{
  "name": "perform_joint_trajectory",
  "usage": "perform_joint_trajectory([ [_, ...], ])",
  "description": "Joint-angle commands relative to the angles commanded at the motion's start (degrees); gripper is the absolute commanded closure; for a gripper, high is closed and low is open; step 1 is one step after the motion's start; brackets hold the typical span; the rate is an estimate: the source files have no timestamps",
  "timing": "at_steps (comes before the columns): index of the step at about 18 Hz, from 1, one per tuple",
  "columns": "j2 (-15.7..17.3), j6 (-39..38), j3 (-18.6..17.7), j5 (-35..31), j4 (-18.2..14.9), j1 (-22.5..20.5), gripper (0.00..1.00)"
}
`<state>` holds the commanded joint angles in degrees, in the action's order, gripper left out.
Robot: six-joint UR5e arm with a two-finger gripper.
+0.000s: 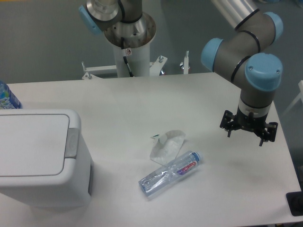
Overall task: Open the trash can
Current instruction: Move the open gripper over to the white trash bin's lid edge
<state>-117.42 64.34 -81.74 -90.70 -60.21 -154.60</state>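
Note:
The trash can (45, 184) stands at the table's front left, a big white boxy bin with rounded corners. Its flat white lid (33, 142) lies down, closed, with the grey push tab (72, 143) on its right edge. My gripper (246, 136) hangs over the right side of the table, pointing down, far to the right of the bin and touching nothing. Its black fingers look spread, with nothing between them.
A clear plastic bottle (170, 172) lies on its side mid-table, and a crumpled clear wrapper (166, 144) lies just behind it. A blue-labelled bottle (6, 97) peeks in at the left edge. The arm's base column (130, 42) stands at the back.

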Motion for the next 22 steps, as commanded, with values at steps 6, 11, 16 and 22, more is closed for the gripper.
perform_joint_trajectory([
  [6,1.6,-0.5,0.0,5.4,0.0,0.6,0.00],
  [11,2.7,-9.3,-1.3,6.9,-0.5,1.9,0.00],
  [16,4.4,-21.0,-1.5,16.4,0.0,4.6,0.00],
  [22,7.5,-35.9,0.3,26.7,0.1,8.0,0.00],
])
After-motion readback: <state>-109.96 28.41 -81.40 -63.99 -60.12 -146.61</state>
